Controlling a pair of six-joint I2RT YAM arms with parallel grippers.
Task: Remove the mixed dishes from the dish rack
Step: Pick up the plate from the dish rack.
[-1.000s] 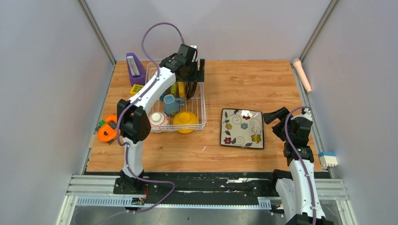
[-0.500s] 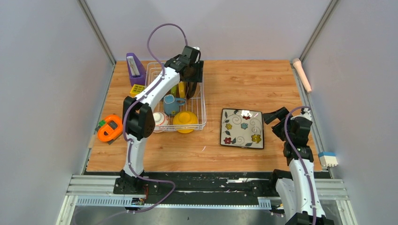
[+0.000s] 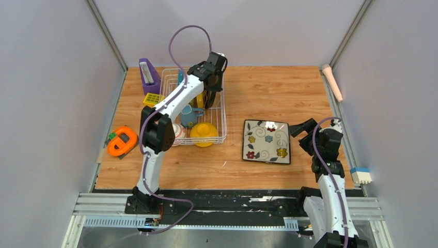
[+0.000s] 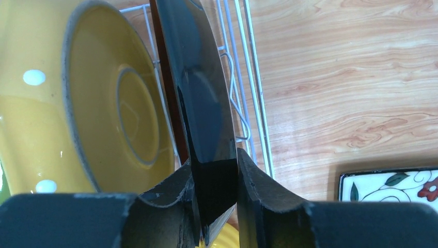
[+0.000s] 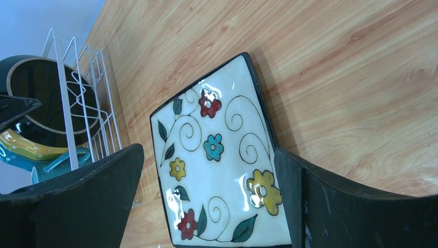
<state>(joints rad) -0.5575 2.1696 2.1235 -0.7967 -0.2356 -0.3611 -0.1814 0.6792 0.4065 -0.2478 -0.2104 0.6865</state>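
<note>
Pinching the dark plate (image 4: 199,103) edge-on, the left jaws cover its rim.

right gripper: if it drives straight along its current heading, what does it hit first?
Most likely the square floral plate, which lies flat on the table. The open right gripper points at it, and the plate sits centred between its fingers. Depth is unclear. The dish rack lies farther beyond.

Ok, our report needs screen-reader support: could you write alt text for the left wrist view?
The left gripper pinches the edge of an upright glossy black plate in the white wire dish rack. A yellow plate with white dots stands beside it, wooden table beyond.
</note>
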